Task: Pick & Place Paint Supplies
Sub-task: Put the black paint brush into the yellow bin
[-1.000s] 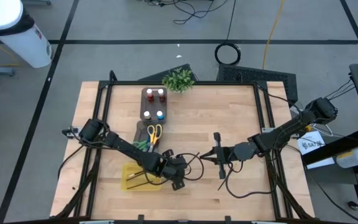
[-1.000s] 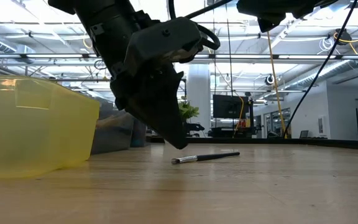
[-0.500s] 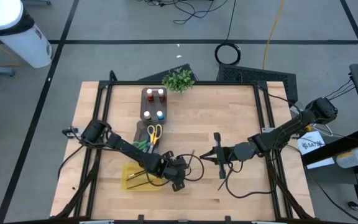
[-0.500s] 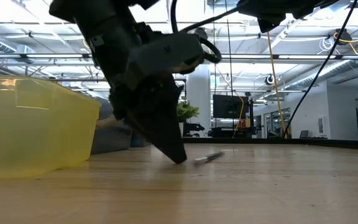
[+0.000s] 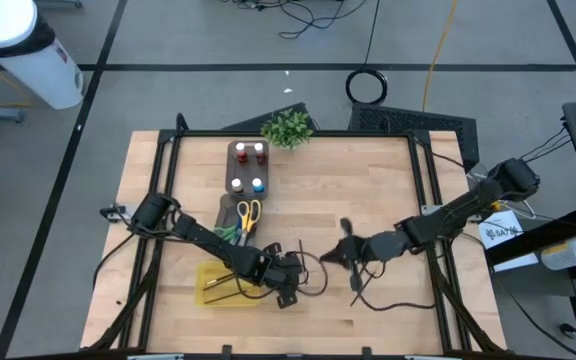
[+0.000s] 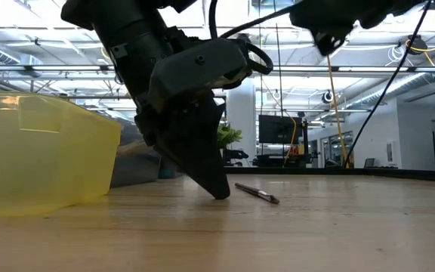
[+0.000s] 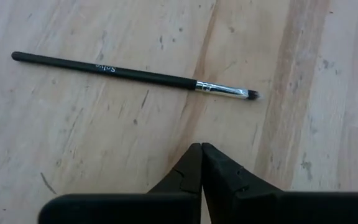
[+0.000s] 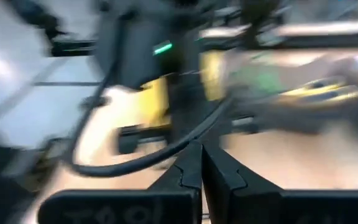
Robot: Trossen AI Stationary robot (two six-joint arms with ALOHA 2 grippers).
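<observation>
Brush [image 7: 132, 73] flat on table | left hand [image 7: 201, 151] closed, empty, beside it

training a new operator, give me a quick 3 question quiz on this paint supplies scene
1. True or false: the left gripper holds the brush.
2. Which scissors lie in the dark grey organiser tray? A) yellow-handled and green-handled B) blue-handled only C) none
3. Fill in: beside the left gripper, nearer the table's left edge, stands the ______ tray.

Key
1. False: its fingers are shut and empty, and the brush lies on the table just ahead of them.
2. A: yellow-handled scissors and green-handled scissors.
3. yellow
</observation>
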